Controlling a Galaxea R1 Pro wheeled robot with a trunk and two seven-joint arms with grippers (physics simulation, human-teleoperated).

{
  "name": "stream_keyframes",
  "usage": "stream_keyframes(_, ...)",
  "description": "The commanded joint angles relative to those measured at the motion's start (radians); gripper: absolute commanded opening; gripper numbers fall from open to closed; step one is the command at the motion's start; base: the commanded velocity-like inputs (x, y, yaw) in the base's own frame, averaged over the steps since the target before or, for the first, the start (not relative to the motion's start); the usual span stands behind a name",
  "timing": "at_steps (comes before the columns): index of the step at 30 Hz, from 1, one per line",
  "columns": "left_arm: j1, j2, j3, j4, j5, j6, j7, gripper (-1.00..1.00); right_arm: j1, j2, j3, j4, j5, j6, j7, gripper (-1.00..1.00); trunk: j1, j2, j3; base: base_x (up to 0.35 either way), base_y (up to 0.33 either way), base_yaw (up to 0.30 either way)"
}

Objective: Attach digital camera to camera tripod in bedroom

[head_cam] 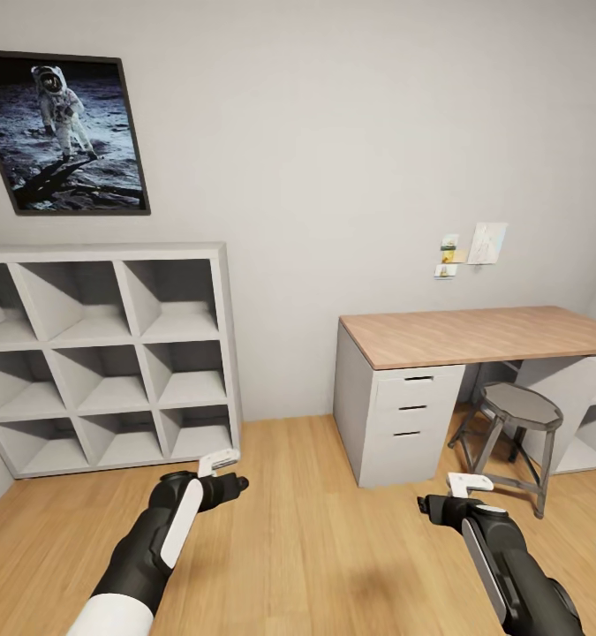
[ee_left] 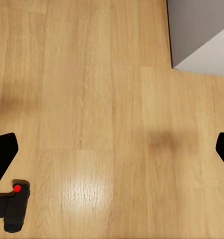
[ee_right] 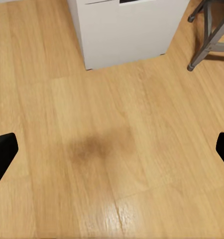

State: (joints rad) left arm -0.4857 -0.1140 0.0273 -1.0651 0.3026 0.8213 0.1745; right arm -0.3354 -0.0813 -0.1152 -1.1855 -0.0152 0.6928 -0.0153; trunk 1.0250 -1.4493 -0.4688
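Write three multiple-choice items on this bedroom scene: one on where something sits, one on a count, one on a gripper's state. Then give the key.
1. Where does the digital camera lie?
A. on the wood floor
B. on the desk top
C. in a shelf cubby

2. How many drawer fronts show on the desk pedestal's near face?
A. one
B. three
C. five

3. How does the left gripper stand?
A. shut on the camera
B. shut on nothing
C. open, holding nothing

Key: 1 A, the left wrist view shows the camera flat on the boards. 2 B, three dark handle slots stack on the white pedestal in the head view. 3 C, its fingertips sit at opposite edges of the wrist view with bare floor between.
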Motion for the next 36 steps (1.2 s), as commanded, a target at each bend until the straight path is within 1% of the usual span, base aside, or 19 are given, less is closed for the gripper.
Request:
stream_keyframes(1, -0.001, -0.001, 0.002, -0.001, 0.011, 0.004, 0.008, 1.0, -0.001, 0.0, 0.0, -0.001, -0.002, 0.005, -0.002, 1.0, 0.0, -0.001, -0.001, 0.0, 0.0, 0.0)
stream_keyframes(3, -0.001, -0.002, 0.002, -0.002, 0.01, 0.004, 0.007, 1.0, -0.001, 0.0, 0.0, -0.001, -0.002, 0.005, -0.002, 1.0, 0.0, -0.001, -0.001, 0.0, 0.0, 0.0)
stream_keyframes(16, -0.001, -0.001, 0.002, -0.011, 0.01, 0.004, 0.007, 1.0, -0.001, 0.0, 0.0, -0.002, -0.002, 0.008, -0.002, 1.0, 0.05, -0.092, -0.042, 0.0, 0.0, 0.0)
stream_keyframes(24, -0.001, 0.003, 0.0, -0.052, 0.01, 0.004, 0.007, 1.0, -0.001, -0.001, 0.0, -0.002, -0.003, 0.009, -0.001, 1.0, 0.08, -0.148, -0.067, 0.0, 0.0, 0.0)
stream_keyframes(36, -0.001, 0.004, 0.0, -0.059, 0.012, 0.004, 0.007, 1.0, -0.001, -0.002, -0.003, -0.014, -0.001, 0.008, 0.004, 1.0, 0.126, -0.232, -0.105, 0.0, 0.0, 0.0)
